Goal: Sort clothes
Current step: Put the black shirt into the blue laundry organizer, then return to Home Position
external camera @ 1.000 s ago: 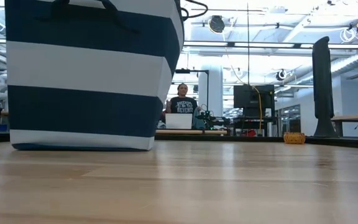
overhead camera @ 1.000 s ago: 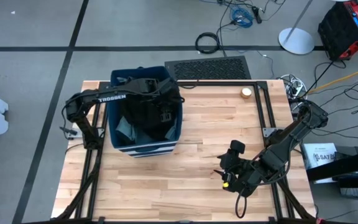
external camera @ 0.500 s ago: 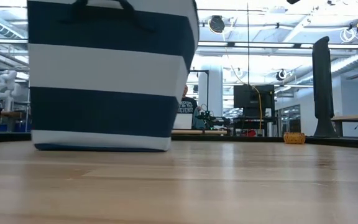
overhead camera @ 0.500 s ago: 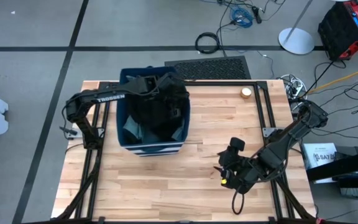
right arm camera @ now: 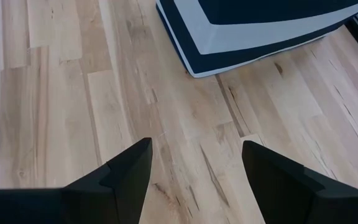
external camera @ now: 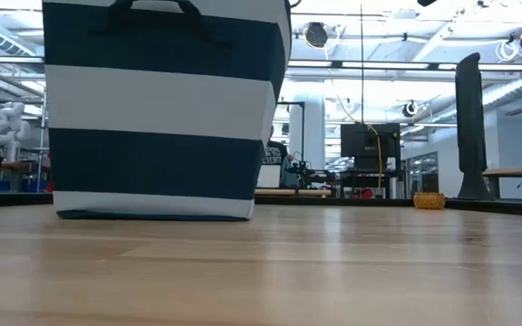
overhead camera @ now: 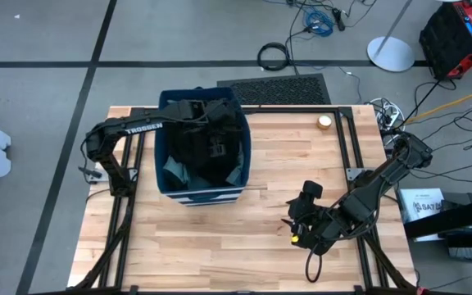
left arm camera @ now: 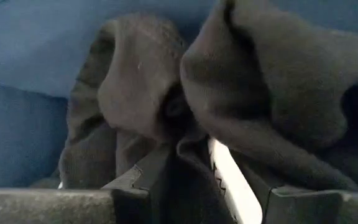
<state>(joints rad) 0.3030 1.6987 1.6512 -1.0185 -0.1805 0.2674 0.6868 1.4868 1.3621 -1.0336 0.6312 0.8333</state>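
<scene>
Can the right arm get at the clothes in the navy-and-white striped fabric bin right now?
Probably not easily: the left gripper is already down inside the striped fabric bin, fingers around dark grey cloth, filling the opening. The right gripper waits open over bare table.

One striped bin [overhead camera: 202,195], two arms [overhead camera: 125,131].

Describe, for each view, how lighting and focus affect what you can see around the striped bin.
High view: even light, the bin crisp. Low view: bright ceiling lights behind leave the bin backlit, and the near table is soft. Left wrist view: dim inside the bin, the dark garment close and blurry. Right wrist view: well lit, wood grain sharp beyond the right gripper.
</scene>
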